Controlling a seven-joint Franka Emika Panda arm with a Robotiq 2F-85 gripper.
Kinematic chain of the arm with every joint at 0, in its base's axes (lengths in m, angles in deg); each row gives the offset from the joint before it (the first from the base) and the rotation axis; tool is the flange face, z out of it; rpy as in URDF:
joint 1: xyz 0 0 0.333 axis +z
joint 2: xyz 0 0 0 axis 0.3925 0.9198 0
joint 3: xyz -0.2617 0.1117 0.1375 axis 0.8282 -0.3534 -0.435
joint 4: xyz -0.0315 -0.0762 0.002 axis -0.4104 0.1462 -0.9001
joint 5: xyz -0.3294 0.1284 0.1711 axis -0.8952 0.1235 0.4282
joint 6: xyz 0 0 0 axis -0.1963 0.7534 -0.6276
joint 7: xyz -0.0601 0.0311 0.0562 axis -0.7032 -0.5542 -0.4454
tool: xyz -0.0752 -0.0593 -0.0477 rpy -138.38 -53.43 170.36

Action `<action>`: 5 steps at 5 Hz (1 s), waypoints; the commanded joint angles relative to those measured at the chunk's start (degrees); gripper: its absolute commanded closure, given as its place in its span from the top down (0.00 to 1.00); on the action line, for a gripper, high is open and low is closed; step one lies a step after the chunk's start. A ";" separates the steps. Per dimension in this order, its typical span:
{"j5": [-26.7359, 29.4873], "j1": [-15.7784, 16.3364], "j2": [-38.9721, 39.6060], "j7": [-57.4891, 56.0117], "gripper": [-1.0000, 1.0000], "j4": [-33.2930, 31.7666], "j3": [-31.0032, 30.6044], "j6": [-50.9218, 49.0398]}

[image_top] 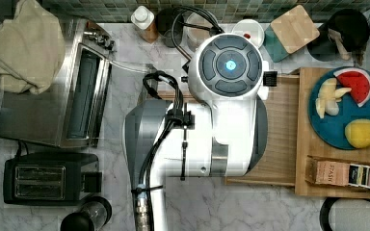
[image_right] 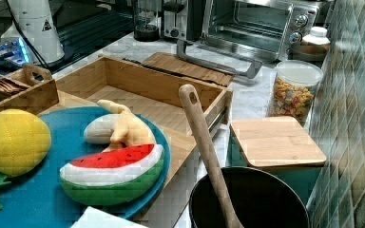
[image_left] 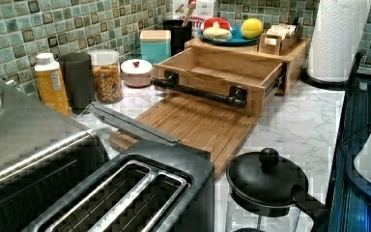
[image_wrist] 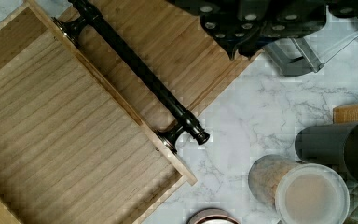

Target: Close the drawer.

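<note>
The pale wooden drawer (image_left: 212, 72) stands pulled well out of its light wooden stand (image_left: 297, 53), and its inside is bare. A black bar handle (image_left: 198, 90) runs across its front. The right view looks into the drawer (image_right: 138, 102) from behind the stand. From the wrist view the drawer (image_wrist: 60, 140) and its handle (image_wrist: 135, 70) lie below, with the dark body of my gripper (image_wrist: 242, 21) above the cutting board beyond the handle, apart from it. In the top view my white arm covers most of the drawer (image_top: 282, 134).
A darker cutting board (image_left: 193, 125) lies on the marble in front of the drawer. The toaster oven's door (image_left: 125, 123) hangs open beside it. A cereal jar (image_left: 106, 75), a black toaster (image_left: 140, 193), a French press (image_left: 265, 179) and a paper towel roll (image_left: 335, 38) ring the area.
</note>
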 commanded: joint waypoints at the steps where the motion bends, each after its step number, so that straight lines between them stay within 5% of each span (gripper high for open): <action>1: 0.00 0.04 0.02 0.00 0.00 0.00 -0.01 0.00; 3: -1.96 0.76 1.15 -11.99 0.00 -2.27 -0.94 -1.22; 5: -3.69 1.82 -3.31 -15.88 0.00 -15.56 -2.44 10.00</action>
